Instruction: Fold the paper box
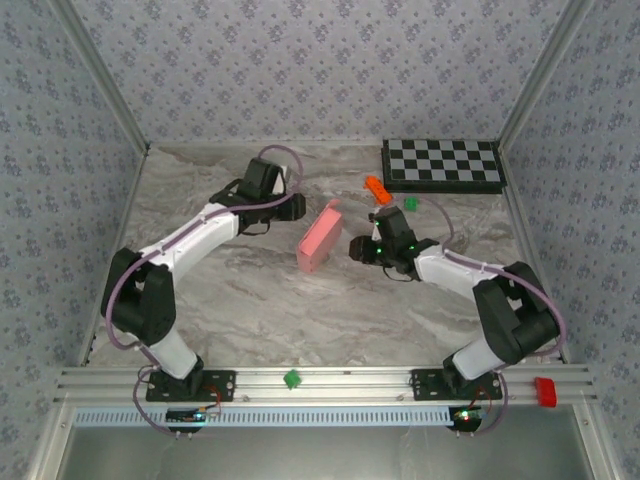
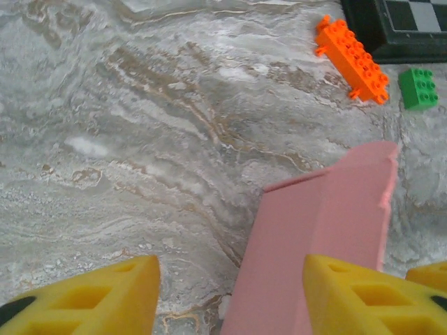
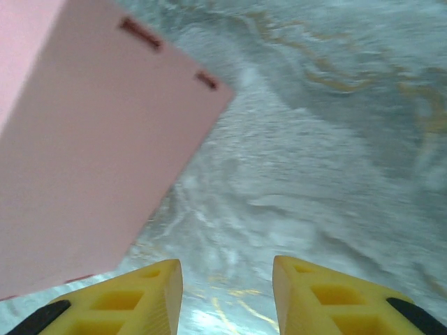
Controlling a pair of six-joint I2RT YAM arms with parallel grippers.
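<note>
On table (image 1: 250,300), one paper box (image 1: 320,238), one checkerboard (image 1: 443,163)

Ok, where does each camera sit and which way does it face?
Top external: above, behind the bases, looking down on the table; left end effector and right end effector flanking the paper box.
Left wrist: faces the orange block and checkerboard; own yellow fingers below.
Right wrist: faces down at the table; own yellow fingers below.
Shared: all three see the paper box.
</note>
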